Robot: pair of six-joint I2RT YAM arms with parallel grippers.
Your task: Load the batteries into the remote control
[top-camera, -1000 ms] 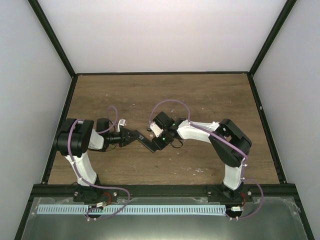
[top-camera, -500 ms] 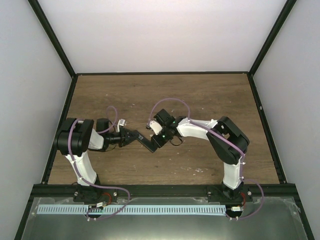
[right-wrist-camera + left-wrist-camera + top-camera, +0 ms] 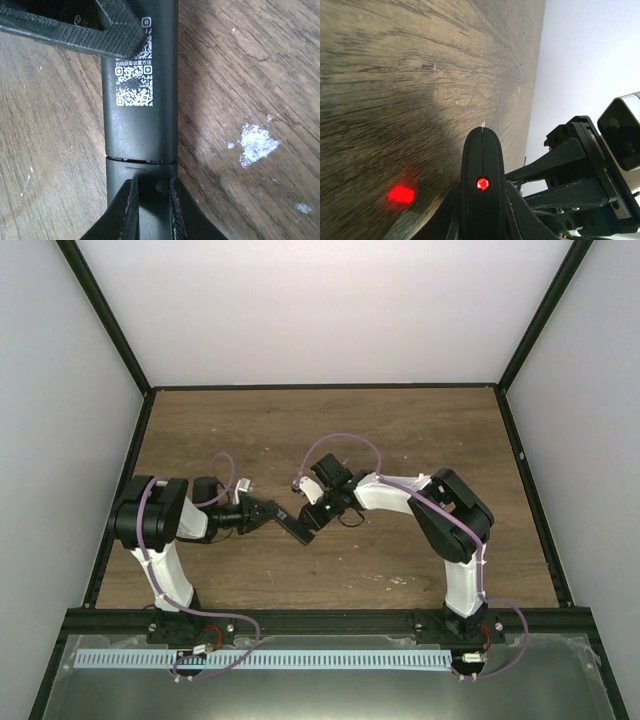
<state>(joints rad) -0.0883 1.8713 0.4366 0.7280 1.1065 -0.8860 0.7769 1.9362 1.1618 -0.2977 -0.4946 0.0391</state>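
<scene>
The remote control (image 3: 292, 523) is a slim black bar held just above the wooden table, with my left gripper (image 3: 270, 513) shut on its left end. In the left wrist view its rounded end (image 3: 482, 165) shows a lit red lamp between my left gripper's (image 3: 482, 222) fingers. The right wrist view looks down on its back (image 3: 142, 125), with a QR sticker and the seam of the battery cover. My right gripper (image 3: 152, 200) is over that cover, its jaws a narrow gap apart with nothing between them. The batteries are out of view.
A red light spot (image 3: 401, 194) falls on the wood near the remote. White scuff marks (image 3: 257, 142) lie on the table to the right. A left gripper finger (image 3: 75, 30) crosses the top of the right wrist view. Black frame rails (image 3: 120, 500) edge the table.
My right gripper has shifted a little to the left along the remote, and its jaws have narrowed. The left arm and the remote have stayed put.
</scene>
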